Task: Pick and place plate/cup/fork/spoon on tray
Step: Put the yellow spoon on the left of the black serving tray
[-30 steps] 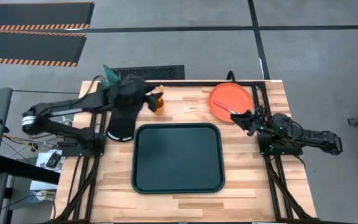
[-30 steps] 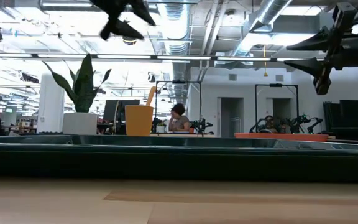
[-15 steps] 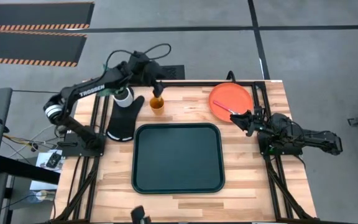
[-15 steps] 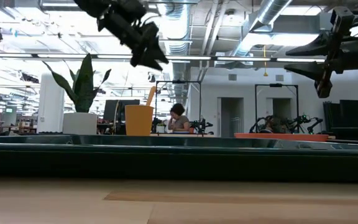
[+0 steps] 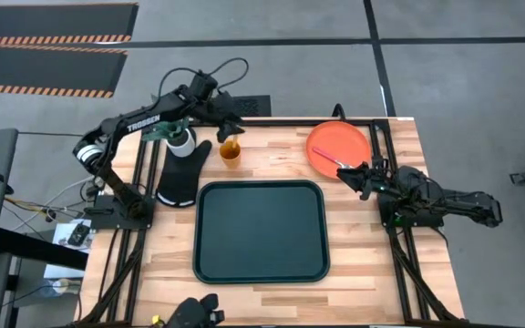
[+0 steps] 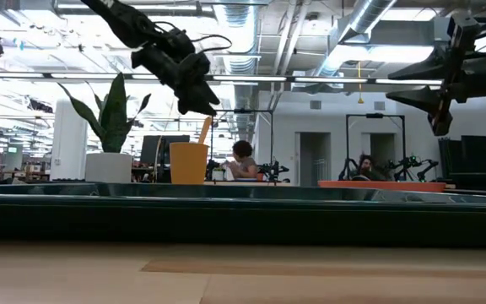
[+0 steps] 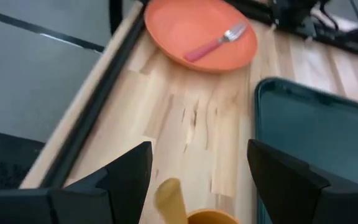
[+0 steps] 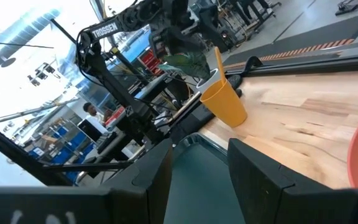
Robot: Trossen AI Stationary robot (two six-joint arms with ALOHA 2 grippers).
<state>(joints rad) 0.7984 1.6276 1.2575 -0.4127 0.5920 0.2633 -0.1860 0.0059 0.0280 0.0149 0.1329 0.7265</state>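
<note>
The orange cup (image 5: 231,155) stands at the table's far side with the orange-handled spoon (image 6: 203,130) upright in it. My left gripper (image 5: 230,137) hovers open just above the cup; the spoon's handle (image 7: 169,199) shows between its fingers, apart from them. The orange-red plate (image 5: 338,144) lies at the far right with the red-handled fork (image 5: 329,160) on it. My right gripper (image 5: 354,176) is open and empty at the plate's near edge. The dark tray (image 5: 260,230) lies empty mid-table.
A black oven-glove mat (image 5: 179,178) and a white pot with a green plant (image 5: 181,138) are left of the cup. A dark object (image 5: 194,314) shows at the table's near edge. People sit in the room beyond (image 6: 241,160).
My left arm has swung away from over the mat and plant, and its open gripper has come down toward the cup and spoon. The cup, spoon, plate and fork have stayed in place.
</note>
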